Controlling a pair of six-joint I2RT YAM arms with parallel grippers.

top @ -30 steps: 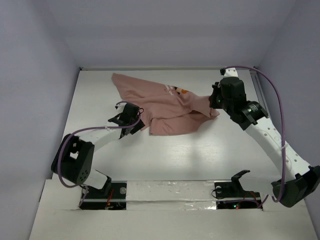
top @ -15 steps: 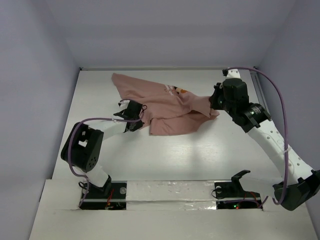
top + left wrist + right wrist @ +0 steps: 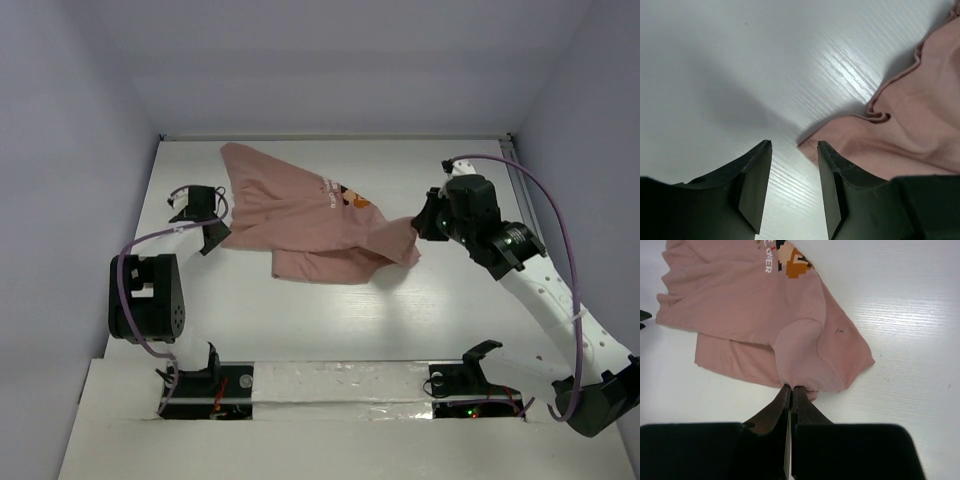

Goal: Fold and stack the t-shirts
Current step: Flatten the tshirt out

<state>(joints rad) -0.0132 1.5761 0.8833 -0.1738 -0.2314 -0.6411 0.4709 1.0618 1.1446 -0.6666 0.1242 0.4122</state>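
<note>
The dusty-pink t-shirt (image 3: 300,212) lies crumpled and partly doubled over on the white table (image 3: 330,310), its chest print and white lettering facing up. My left gripper (image 3: 212,232) is open at the shirt's left edge. In the left wrist view a corner of the t-shirt (image 3: 910,125) lies just beyond the tips of the left gripper (image 3: 794,146), with bare table between the jaws. My right gripper (image 3: 418,228) is shut on a bunched fold at the shirt's right end. The right wrist view shows the right gripper (image 3: 791,388) pinching the t-shirt (image 3: 740,305) near a sleeve.
Pale walls close in the table on the left, back and right. A metal rail (image 3: 517,172) runs along the far right edge. Purple cables (image 3: 560,230) loop over both arms. The arm bases sit at the near edge (image 3: 340,385).
My left gripper has moved left, from the shirt's lower-left fold to its left edge. The shirt has shifted left. My right gripper has moved slightly left and nearer with its fold.
</note>
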